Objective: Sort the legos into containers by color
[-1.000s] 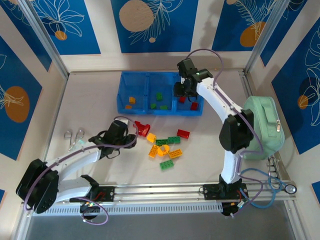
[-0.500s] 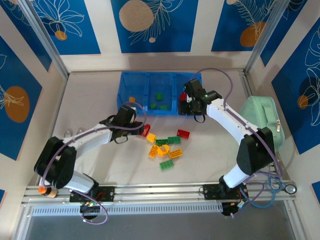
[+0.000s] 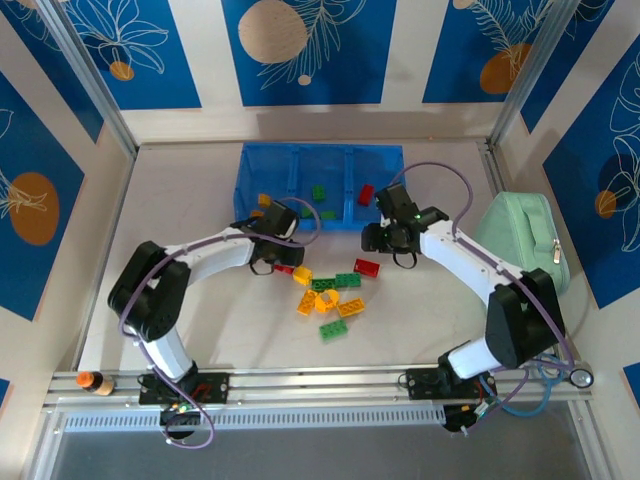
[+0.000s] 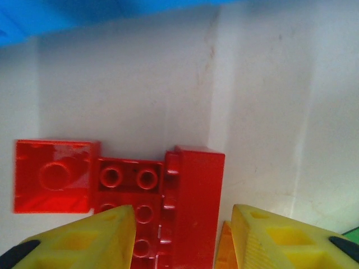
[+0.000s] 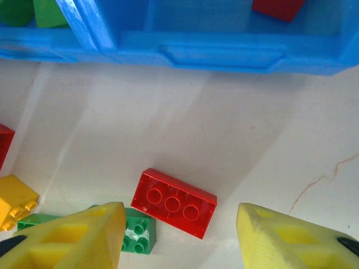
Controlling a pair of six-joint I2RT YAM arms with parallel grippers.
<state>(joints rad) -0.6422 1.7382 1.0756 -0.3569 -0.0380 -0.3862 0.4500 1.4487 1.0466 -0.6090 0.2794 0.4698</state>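
where red legos [image 4: 189,179] lie, left gripper [image 4: 183,217] and right gripper [image 5: 180,214] gape.

We see yellow fingers [image 5: 84,235] on our right end effector [image 5: 179,221], with a red lego [image 5: 174,203] just ahead and the blue bin [image 5: 224,53] farther ahead. Red legos [image 4: 140,185] sit before our left end effector [image 4: 182,224] on the white worktop [image 4: 269,112].
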